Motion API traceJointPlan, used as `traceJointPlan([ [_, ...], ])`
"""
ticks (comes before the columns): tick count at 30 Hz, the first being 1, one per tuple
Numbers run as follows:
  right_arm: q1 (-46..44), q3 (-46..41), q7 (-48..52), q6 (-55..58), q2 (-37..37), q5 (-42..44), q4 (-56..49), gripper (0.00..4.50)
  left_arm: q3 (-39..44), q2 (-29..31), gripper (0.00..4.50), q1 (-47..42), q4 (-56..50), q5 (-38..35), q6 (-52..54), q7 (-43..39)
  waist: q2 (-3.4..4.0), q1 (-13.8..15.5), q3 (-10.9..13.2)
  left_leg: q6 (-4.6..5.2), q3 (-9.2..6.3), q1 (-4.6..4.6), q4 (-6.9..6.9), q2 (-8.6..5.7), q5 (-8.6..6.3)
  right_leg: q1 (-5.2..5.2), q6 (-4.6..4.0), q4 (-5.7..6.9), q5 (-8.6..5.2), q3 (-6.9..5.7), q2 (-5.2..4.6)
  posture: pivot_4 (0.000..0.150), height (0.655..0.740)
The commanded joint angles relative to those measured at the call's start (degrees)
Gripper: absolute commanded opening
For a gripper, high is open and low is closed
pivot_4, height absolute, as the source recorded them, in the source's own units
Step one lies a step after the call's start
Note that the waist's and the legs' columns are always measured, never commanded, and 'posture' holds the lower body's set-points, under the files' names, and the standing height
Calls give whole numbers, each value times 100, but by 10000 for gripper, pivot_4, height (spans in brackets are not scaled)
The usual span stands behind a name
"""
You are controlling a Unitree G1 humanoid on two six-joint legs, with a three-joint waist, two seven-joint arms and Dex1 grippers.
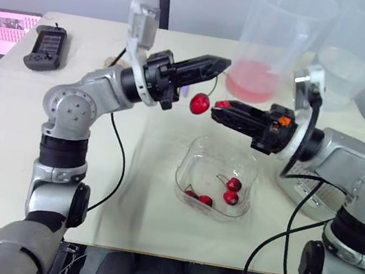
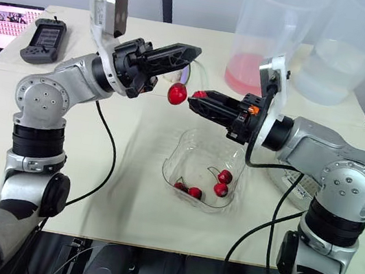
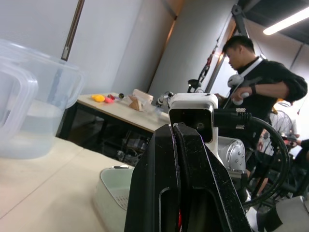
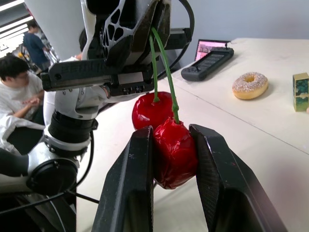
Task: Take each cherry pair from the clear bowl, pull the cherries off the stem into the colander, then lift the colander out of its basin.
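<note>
Cherry pair [image 2: 177, 94], held in the air above the far rim of the bowl [image 1: 185, 162]. Your left end effector [image 1: 223, 63] is clenched on the stem [image 4: 161, 53]. Your right end effector [image 1: 216, 107] grasps one cherry [image 4: 175, 152], and the other cherry [image 1: 199, 103] hangs free just beside it. More cherries lie in the bowl. The colander [image 3: 112, 188] sits beneath your right arm, near the right edge of the table [image 1: 142, 214]. Left of the bowl the table is bare; pitchers [image 1: 274, 40] stand behind.

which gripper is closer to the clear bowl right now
Right. The right gripper, clamping a cherry, hangs above the far side of the clear bowl; the left gripper pinches the stem higher up.
</note>
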Motion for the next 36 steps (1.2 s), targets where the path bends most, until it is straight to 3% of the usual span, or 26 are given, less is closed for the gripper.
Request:
traceJointPlan([
  [1, 95, 22, 178, -136, -331, 111, -39, 11701, 57, 33, 0, -21, -177, -95, -63, -53, -1, 5, 0, 0, 0, -1, 0, 0, 0, 0, 0, -1, 0, 0, 0, 1500, 7400],
  [8, 628, -640, 514, -366, -1431, 117, -100, 11701, 74, 69, 0, 79, -220, -46, -156, -94, -2, 34, 2, 0, 1, -8, 1, 0, 0, -1, 2, -8, -1, 0, 0, 1500, 7400],
  [12, 1630, -945, 1164, -988, -3036, -1207, 271, 11701, 33, 266, 0, 202, -204, 154, -328, -376, -3, 62, 8, 1, 5, -11, 1, 0, -1, -2, 4, -11, -4, 0, -1, 1500, 7400],
  [16, 2986, -1088, 1886, -1925, -4149, -2566, 1062, 11701, 37, 512, 0, 71, 121, 298, -494, -717, -7, 132, 11, 2, 12, -10, 4, 0, -1, -1, 4, -19, -9, 2, 0, 1500, 7400],
  [20, 3592, -936, 2234, -2797, -4451, -3431, 1776, 11701, -65, 566, 0, 1, 332, 416, -608, -968, -8, 122, 12, 2, 33, -6, 9, 0, -1, 1, -9, -23, -17, 21, -1, 1500, 7400],
  [26, 3397, -143, 2379, -3472, -4342, -4093, 2410, 11701, -219, 506, 0, -130, 512, 639, -773, -1229, -9, 117, 13, 1, 44, 4, 10, 1, 0, 1, 3, -15, -9, 33, -1, 1500, 7400],
  [29, 3101, -21, 2429, -3543, -4366, -4203, 2650, 21180, -254, 543, 0, -67, 480, 712, -811, -1339, -4, 119, 16, 1, 46, 4, 9, 0, -1, 0, 6, -17, -8, 36, -1, 1500, 7400],
  [33, 2779, -60, 2660, -3474, -4611, -4249, 2682, 41374, -207, 518, 0, 23, 405, 695, -778, -1336, -2, 124, 18, 1, 43, 4, 6, 1, -1, -3, 12, -11, -7, 35, -1, 1500, 7400],
  [34, 2697, -82, 2742, -3398, -4688, -4212, 2629, 44563, -173, 492, 0, 13, 416, 663, -756, -1312, -1, 127, 18, 1, 42, 4, 5, 1, -1, -3, 12, -10, -7, 34, -1, 1500, 7400],
  [36, 2475, -183, 2969, -3072, -4829, -3940, 2384, 44563, -173, 487, 0, -12, 413, 651, -733, -1344, -1, 130, 18, 1, 42, 3, 7, 1, -1, -2, 12, -11, -7, 34, -1, 1500, 7400],
])
